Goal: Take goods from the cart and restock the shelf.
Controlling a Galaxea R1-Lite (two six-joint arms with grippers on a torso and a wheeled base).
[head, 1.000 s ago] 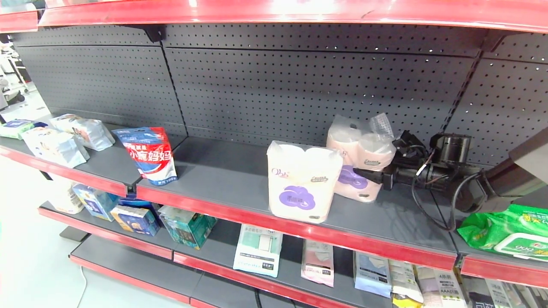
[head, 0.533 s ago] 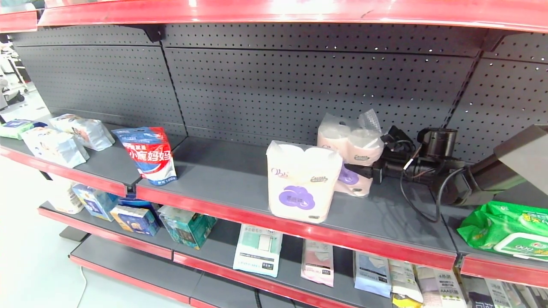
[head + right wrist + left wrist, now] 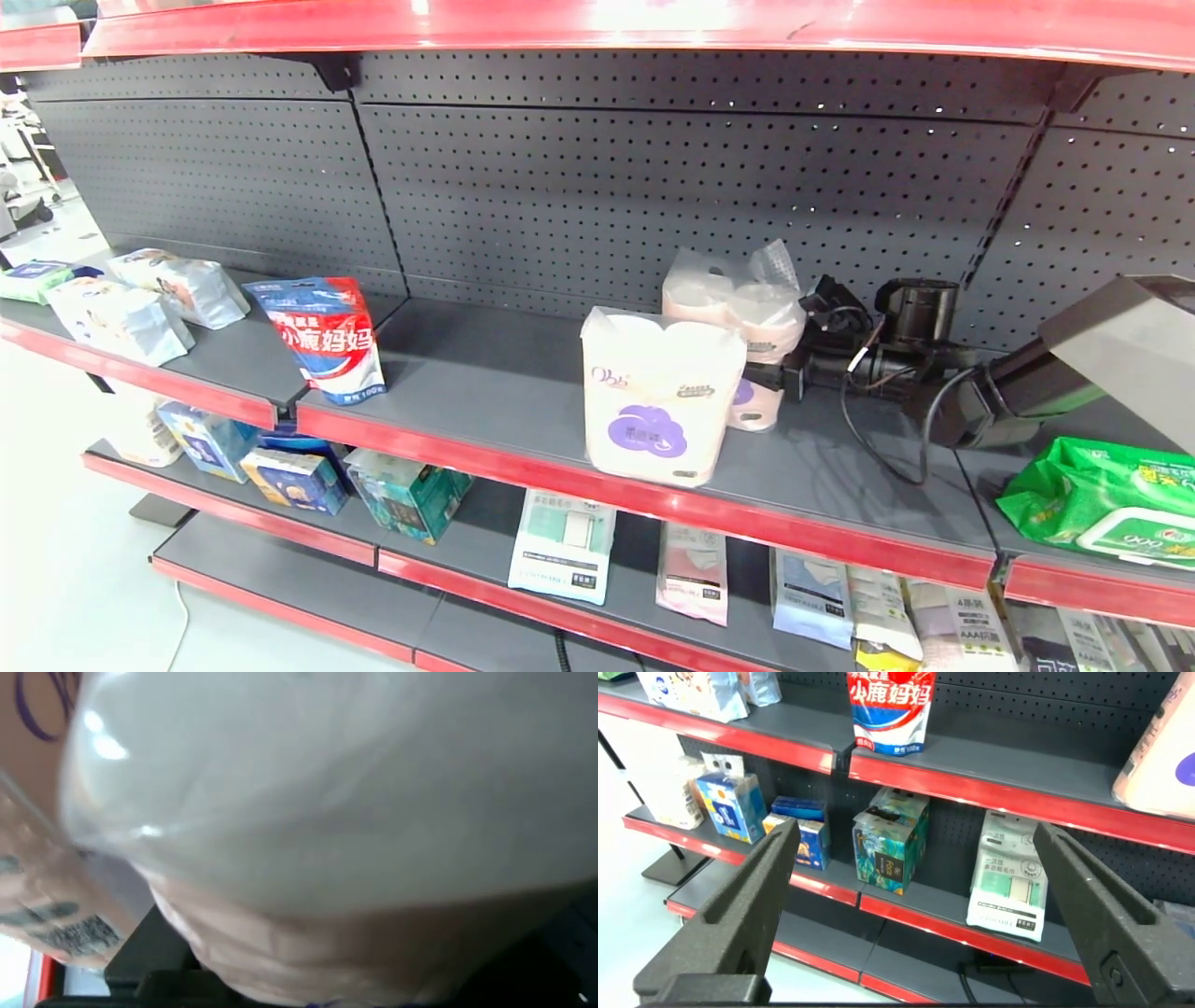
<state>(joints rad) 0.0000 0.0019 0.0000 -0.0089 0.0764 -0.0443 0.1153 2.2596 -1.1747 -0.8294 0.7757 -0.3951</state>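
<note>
A pink pack of toilet rolls stands at the back of the grey shelf board, partly behind a white pack of toilet rolls at the front edge. My right gripper is shut on the pink pack from its right side, low down. That pink pack presses right up against the lens in the right wrist view. My left gripper hangs open and empty lower down, in front of the lower shelves.
A red and blue pouch stands left of the white pack. Silver bags lie at the far left and a green wipes pack at the far right. Boxes and packets fill the shelf below. The pegboard wall backs the shelf.
My right arm has carried the pink pack leftward along the back of the shelf, so it now sits partly hidden behind the white pack. Nothing else moved.
</note>
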